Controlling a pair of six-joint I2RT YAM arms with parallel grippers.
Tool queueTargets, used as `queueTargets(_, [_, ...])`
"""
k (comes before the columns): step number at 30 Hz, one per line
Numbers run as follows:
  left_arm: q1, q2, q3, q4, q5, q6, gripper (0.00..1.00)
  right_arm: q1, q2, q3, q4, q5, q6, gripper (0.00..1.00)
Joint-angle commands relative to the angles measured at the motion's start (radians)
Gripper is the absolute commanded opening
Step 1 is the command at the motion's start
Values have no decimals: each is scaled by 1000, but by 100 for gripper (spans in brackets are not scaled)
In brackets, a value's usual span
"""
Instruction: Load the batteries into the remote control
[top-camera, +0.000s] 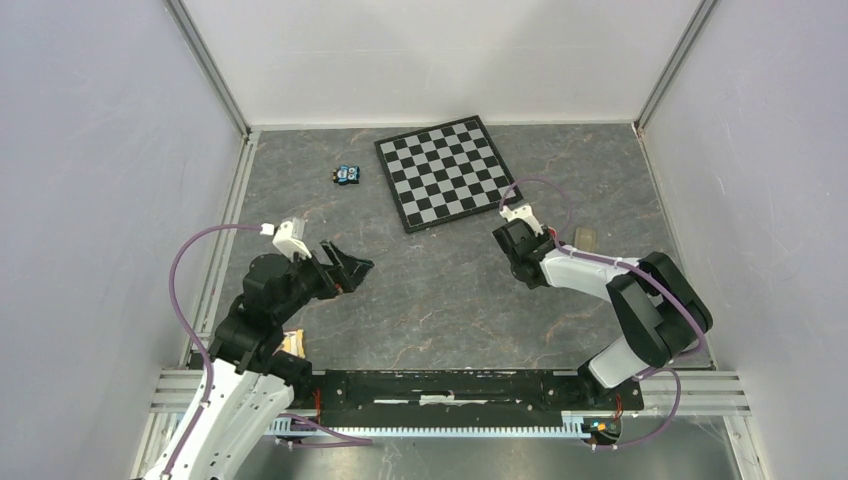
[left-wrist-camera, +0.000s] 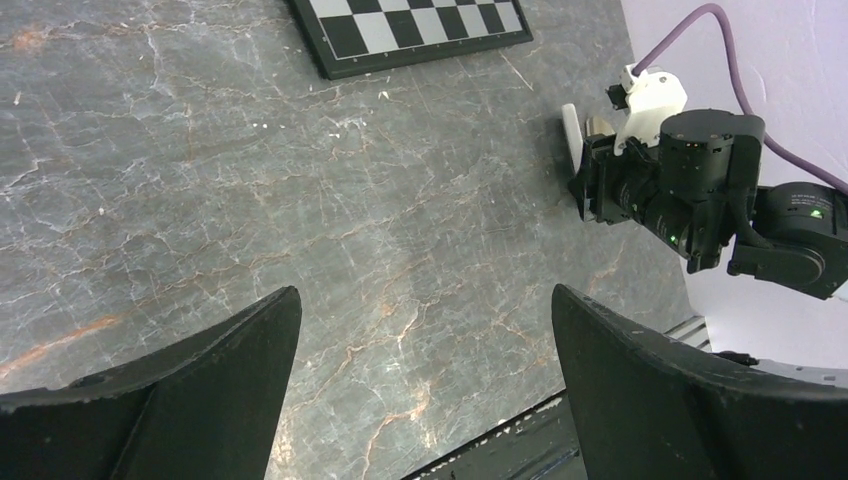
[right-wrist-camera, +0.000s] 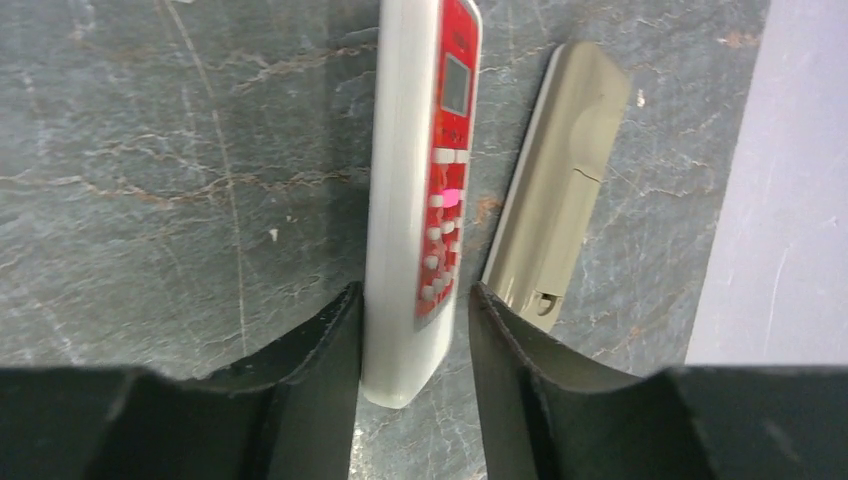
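Where white walls (top-camera: 450, 50) enclose grey tabletop (top-camera: 440, 290), chessboard (top-camera: 448, 170) lies near remote control (right-wrist-camera: 415, 200).

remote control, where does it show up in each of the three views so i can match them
top external: just a small red bit seen; the right gripper, right of centre, covers the rest.
left wrist: the remote control, a thin white slab on edge, upper right.
right wrist: centre, on its edge between the fingers.
shared landmark: the tan plastic piece lying beside it.
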Motion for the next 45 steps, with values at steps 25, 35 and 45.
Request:
queueTargets(25, [-2,53,320,-287,-160,162,100,-1,-990,-47,-91,124,194,98])
queueTargets(35, [-1,-48,472,-333,-212,257,100,-1,-1269,66,-161,306,149,98])
queueTargets(45, [-1,-150,529,-315,-166,293,100,-2,-1359,121,-105,270,107,98])
